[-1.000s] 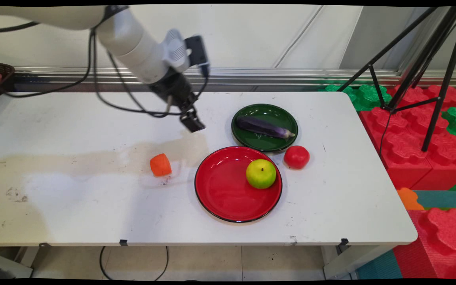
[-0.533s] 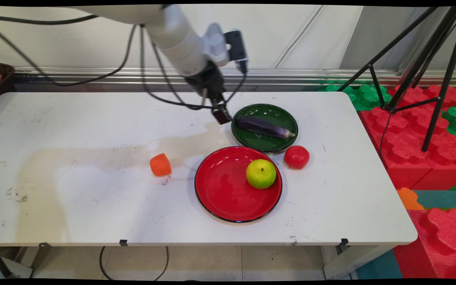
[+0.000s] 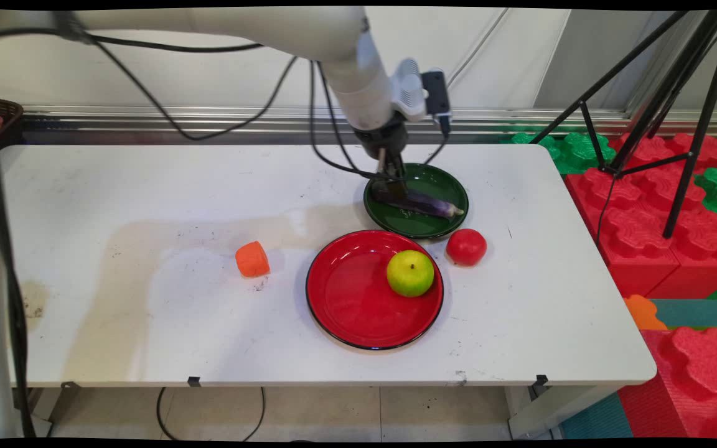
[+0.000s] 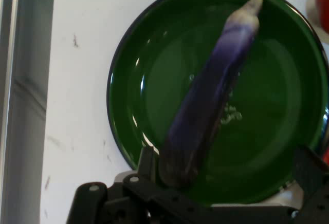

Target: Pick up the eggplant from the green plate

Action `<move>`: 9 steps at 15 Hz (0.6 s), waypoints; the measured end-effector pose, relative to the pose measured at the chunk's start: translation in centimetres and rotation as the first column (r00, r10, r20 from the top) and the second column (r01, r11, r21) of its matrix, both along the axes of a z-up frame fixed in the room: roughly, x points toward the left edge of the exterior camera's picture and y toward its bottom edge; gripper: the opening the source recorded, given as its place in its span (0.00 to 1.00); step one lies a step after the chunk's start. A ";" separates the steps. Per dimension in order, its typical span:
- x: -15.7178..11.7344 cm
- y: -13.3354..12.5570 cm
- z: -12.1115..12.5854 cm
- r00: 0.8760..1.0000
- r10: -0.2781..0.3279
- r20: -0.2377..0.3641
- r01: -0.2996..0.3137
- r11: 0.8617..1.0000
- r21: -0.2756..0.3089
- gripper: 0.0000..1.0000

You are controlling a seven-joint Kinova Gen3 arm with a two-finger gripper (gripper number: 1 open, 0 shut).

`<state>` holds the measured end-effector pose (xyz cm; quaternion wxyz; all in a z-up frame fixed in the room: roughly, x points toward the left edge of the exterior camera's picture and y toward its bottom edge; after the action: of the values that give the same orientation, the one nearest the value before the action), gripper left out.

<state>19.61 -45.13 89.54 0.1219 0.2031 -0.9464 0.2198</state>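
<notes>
Hanging low over the green plate (image 3: 438,225), the gripper (image 3: 394,181) sits just above the dark blunt end of the eggplant (image 3: 417,201). In the hand view its fingers (image 4: 147,160) stand wide apart, one to each side of that blunt end, and they grip nothing; whether either finger touches the eggplant I cannot tell.

The eggplant lies flat inside the green plate, at the far right part of the white surface (image 3: 147,205). In the main view its long axis runs from upper left to lower right, with the pale stem tip pointing to the lower right, toward the tomato (image 3: 466,246), and the dark end pointing to the upper left under the gripper.

The tomato rests on the surface just beside the green plate's near rim. A red plate (image 3: 346,298) lies in front of the green one and holds a green apple (image 3: 410,272) near its right side. An orange piece (image 3: 252,259) lies on the surface to the left of the red plate, apart from it.
</notes>
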 end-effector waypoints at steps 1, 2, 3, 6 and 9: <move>-0.7 -0.9 -0.7 1.000 -0.008 0.007 0.008 1.000 0.004 1.00; -1.3 -1.7 -1.3 1.000 -0.015 0.013 0.015 1.000 0.009 1.00; -1.8 -2.6 -2.0 1.000 -0.021 0.019 0.021 1.000 0.015 1.00; -3.0 -4.9 -4.1 0.999 -0.032 0.034 0.030 0.999 0.035 1.00; -3.5 -6.4 -5.7 0.998 -0.040 0.049 0.037 0.998 0.057 1.00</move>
<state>16.14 -51.57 83.79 0.0966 0.1828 -0.9586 0.1958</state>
